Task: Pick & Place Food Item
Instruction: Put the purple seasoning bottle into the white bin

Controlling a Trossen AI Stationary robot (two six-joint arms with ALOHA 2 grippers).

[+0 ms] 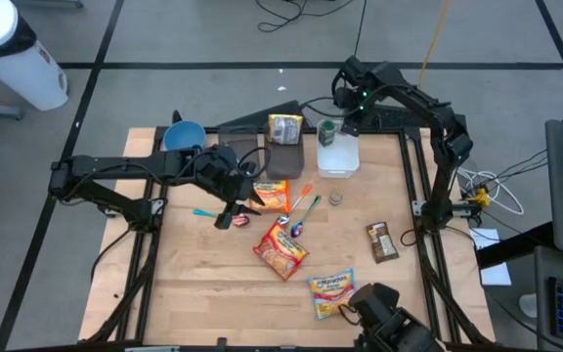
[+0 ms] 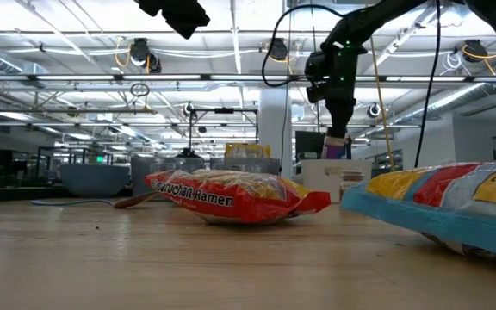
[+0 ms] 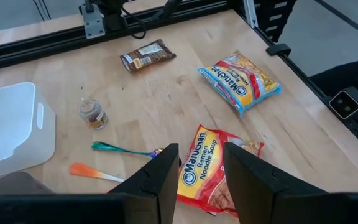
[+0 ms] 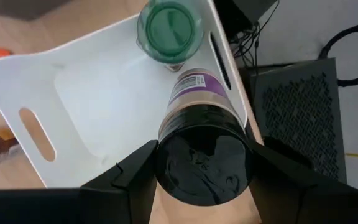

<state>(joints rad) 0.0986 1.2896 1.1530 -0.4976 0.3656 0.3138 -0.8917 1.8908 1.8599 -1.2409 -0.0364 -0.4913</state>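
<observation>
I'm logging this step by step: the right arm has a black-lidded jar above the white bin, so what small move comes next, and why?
Probably lower it straight down. The right gripper is shut on the jar, which hangs above the white bin beside the green-lidded bottle already in it, with bare floor next to that bottle. The left gripper waits part open near the orange ramen pack.

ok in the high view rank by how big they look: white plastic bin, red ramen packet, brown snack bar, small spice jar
1. White plastic bin, largest.
2. Red ramen packet, a little smaller than the bin.
3. Brown snack bar.
4. Small spice jar, smallest.
All lie on the table at about the same distance from the overhead camera, so the order is reliable.
</observation>
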